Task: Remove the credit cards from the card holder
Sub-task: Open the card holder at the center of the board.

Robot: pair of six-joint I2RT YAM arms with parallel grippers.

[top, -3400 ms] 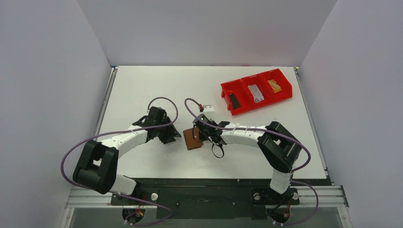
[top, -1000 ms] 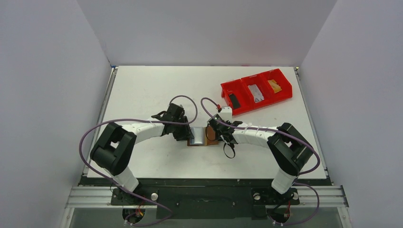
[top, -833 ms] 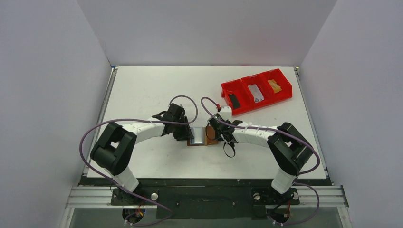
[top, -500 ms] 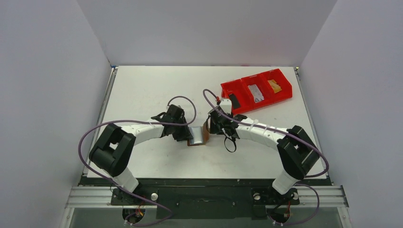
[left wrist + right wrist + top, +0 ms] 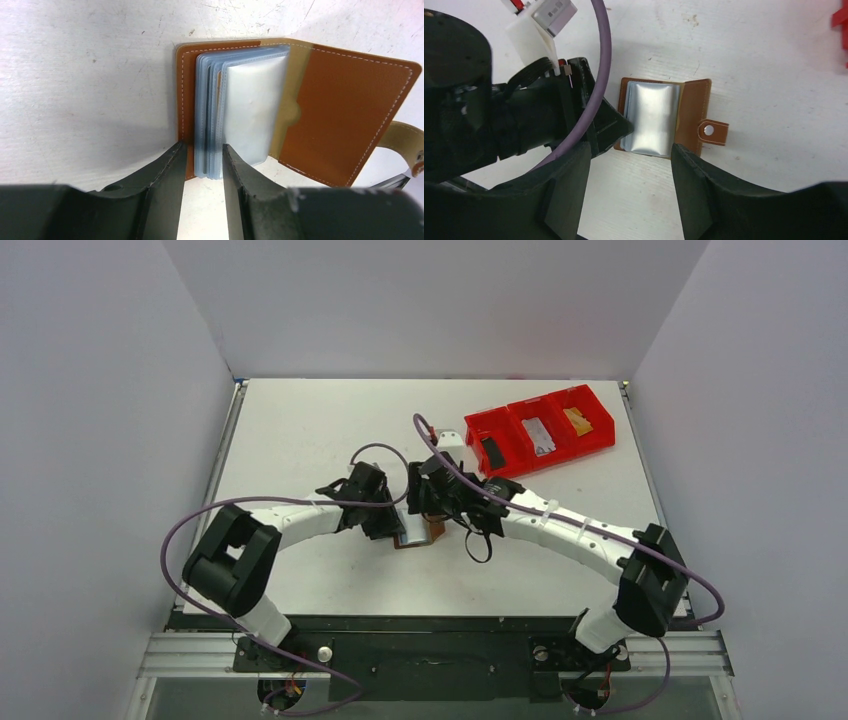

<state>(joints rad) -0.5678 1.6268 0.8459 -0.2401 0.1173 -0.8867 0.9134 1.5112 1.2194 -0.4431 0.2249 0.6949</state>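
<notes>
I see the card holder (image 5: 420, 531) lying open on the table (image 5: 300, 420), near its middle. My left gripper (image 5: 392, 531) sits at its left edge, fingers (image 5: 165, 185) astride the pocket stack; my right gripper (image 5: 629, 185) hangs above it. The bin (image 5: 540, 433) lies well apart, behind and right, with cards (image 5: 541, 436) in its compartments.

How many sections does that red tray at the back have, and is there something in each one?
3. The red bin has a left section holding a black card, a middle one holding a pale grey card, and a right one holding a yellowish card.
</notes>
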